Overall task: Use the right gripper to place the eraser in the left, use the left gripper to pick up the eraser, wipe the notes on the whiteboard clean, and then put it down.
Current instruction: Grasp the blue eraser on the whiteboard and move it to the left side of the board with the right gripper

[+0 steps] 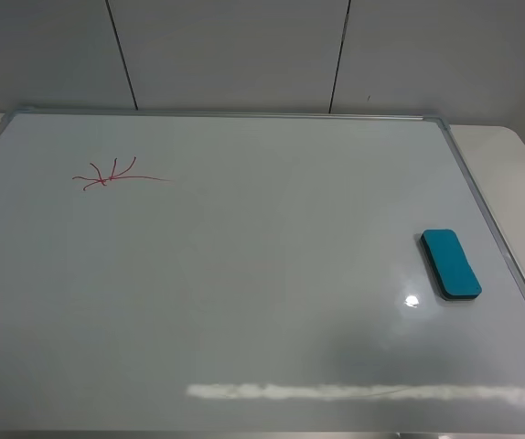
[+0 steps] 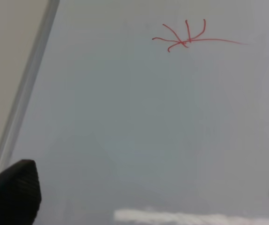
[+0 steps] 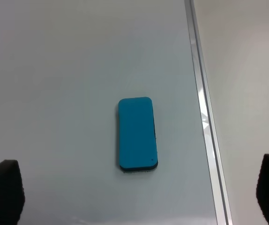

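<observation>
Rounded teal eraser [image 1: 450, 263]; glossy whiteboard [image 1: 262, 302]; scribbled red notes [image 1: 112, 176]

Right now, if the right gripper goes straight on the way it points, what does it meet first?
Most likely the eraser: it lies flat on the whiteboard, roughly centred ahead of the open right gripper. Nothing else shows in between, though depth is hard to judge from the wrist view.

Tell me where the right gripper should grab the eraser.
Across its two long sides at mid-length, coming down from above: the eraser lies flat on the whiteboard, narrow enough for the open right gripper, with its sides clear.
</observation>
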`<move>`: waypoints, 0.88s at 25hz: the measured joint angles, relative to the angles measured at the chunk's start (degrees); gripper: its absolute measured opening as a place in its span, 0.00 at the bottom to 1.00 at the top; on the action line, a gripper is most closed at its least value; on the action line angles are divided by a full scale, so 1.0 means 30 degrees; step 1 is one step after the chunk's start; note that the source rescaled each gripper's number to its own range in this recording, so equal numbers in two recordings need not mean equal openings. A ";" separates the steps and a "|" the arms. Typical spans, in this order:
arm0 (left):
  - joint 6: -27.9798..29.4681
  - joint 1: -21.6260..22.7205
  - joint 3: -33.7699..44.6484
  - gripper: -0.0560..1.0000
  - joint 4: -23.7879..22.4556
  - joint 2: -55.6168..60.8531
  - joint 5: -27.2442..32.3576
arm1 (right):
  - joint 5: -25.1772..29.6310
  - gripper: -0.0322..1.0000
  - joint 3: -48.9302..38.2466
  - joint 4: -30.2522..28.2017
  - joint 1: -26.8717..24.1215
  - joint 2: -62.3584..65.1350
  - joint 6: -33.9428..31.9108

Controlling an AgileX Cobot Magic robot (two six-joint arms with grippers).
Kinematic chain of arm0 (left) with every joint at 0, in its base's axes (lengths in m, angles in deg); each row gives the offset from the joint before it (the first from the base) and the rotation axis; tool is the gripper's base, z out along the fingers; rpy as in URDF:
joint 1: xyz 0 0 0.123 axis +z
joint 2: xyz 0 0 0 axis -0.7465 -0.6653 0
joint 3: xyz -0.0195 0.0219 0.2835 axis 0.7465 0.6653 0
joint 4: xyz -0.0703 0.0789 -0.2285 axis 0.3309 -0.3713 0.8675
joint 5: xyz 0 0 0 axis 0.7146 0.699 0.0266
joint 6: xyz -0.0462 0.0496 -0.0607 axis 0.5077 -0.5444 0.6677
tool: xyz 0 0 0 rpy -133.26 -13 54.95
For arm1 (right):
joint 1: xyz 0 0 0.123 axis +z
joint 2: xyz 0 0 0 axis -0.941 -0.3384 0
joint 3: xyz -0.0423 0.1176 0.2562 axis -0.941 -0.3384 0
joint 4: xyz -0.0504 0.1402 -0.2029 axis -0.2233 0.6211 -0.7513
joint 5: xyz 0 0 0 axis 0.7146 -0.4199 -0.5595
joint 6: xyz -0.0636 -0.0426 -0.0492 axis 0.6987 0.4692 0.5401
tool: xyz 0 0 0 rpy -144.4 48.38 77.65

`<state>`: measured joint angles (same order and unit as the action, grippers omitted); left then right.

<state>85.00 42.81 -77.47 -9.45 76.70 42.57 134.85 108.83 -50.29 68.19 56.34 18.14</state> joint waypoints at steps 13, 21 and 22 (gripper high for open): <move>0.0000 0.0000 0.0000 1.00 -0.0017 0.0000 0.0000 | 0.0052 1.00 0.0000 0.0578 0.0000 0.0000 0.1667; 0.0000 0.0000 0.0000 1.00 -0.0017 0.0000 0.0000 | -0.0124 1.00 0.0110 0.2239 0.0000 0.0000 0.1738; 0.0000 0.0000 0.0000 1.00 -0.0017 0.0000 0.0000 | -0.0444 1.00 0.0288 0.2436 0.0000 0.0000 0.1738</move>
<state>85.00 42.81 -77.47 -9.50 76.70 42.57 133.52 109.70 -42.98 68.19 56.34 23.35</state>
